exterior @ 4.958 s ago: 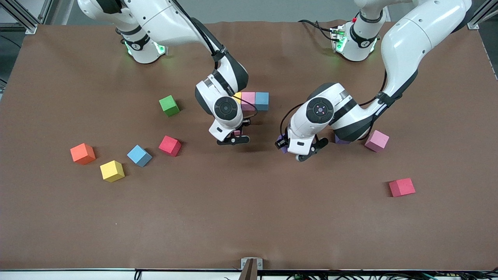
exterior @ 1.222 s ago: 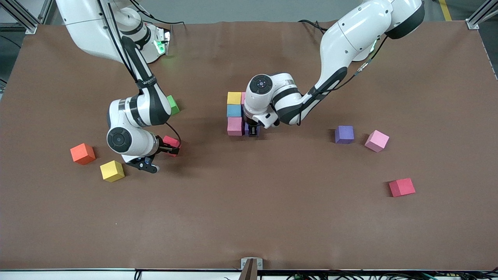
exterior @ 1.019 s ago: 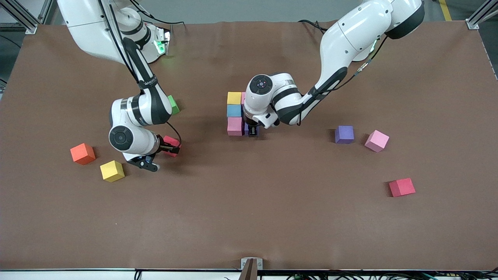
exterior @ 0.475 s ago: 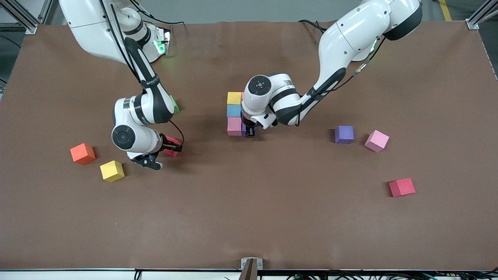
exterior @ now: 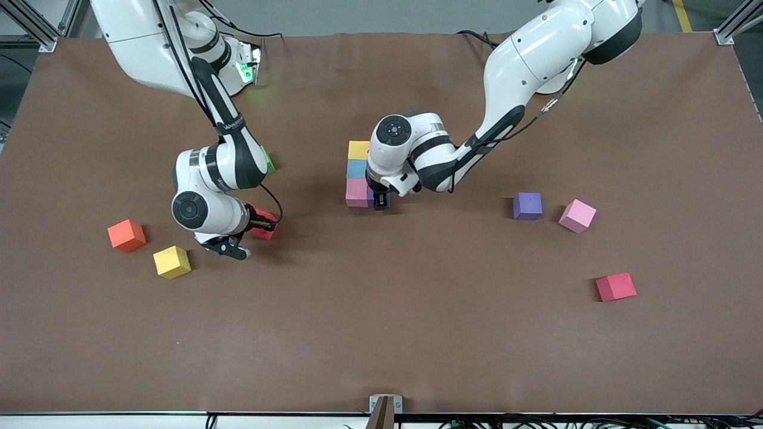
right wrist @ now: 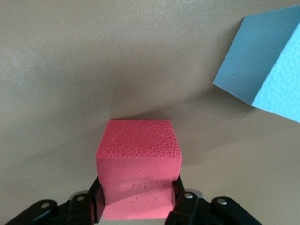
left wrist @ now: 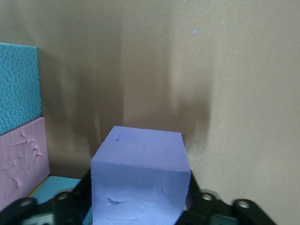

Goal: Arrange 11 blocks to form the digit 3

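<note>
Left wrist view: left gripper [left wrist: 140, 206] has let go of a light, squishy foam purple cube [left wrist: 140, 183]; right gripper [right wrist: 138, 206] clamps a red cube [right wrist: 138, 164] by its side faces.

Robotics lab, two white robot arms [exterior: 518, 53], brown-covered table [exterior: 381, 333], aluminium frame rails [exterior: 36, 27]

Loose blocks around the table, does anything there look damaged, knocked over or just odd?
Nothing looks damaged or toppled. The loose cubes simply lie at mixed angles, like the pink cube and red cube toward the left arm's end. The yellow, light blue and pink cubes sit in one neat touching row.
</note>
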Controlling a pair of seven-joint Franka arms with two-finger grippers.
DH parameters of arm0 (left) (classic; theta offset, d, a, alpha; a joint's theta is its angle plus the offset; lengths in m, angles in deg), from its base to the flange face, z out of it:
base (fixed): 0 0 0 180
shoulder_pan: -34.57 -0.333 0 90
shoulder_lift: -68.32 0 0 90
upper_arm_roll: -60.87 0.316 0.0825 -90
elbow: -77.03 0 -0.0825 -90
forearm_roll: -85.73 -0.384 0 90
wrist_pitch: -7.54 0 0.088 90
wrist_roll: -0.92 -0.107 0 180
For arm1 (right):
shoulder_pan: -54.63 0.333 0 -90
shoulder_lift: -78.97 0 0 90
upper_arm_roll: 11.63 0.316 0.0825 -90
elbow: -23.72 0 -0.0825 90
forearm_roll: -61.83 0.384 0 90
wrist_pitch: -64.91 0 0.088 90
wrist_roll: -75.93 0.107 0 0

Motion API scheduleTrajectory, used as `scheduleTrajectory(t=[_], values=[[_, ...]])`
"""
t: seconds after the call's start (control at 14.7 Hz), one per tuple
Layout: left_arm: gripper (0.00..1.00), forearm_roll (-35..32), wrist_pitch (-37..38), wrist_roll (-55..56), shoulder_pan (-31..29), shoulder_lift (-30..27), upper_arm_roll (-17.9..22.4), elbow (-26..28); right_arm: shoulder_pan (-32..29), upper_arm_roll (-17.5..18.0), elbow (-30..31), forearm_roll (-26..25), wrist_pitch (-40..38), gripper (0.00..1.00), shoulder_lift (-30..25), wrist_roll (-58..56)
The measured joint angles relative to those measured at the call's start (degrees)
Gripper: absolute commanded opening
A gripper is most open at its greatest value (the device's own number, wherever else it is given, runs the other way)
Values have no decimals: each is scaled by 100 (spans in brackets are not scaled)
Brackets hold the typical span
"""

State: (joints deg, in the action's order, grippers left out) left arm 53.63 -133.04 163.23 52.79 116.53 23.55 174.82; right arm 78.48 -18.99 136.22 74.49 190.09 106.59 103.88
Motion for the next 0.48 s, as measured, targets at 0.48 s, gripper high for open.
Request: scheduleTrajectory(t=[0.48], values=[[100, -1, 596, -38, -64, -137, -220, -160, 20, 10, -423, 0, -176, 39, -19, -74]])
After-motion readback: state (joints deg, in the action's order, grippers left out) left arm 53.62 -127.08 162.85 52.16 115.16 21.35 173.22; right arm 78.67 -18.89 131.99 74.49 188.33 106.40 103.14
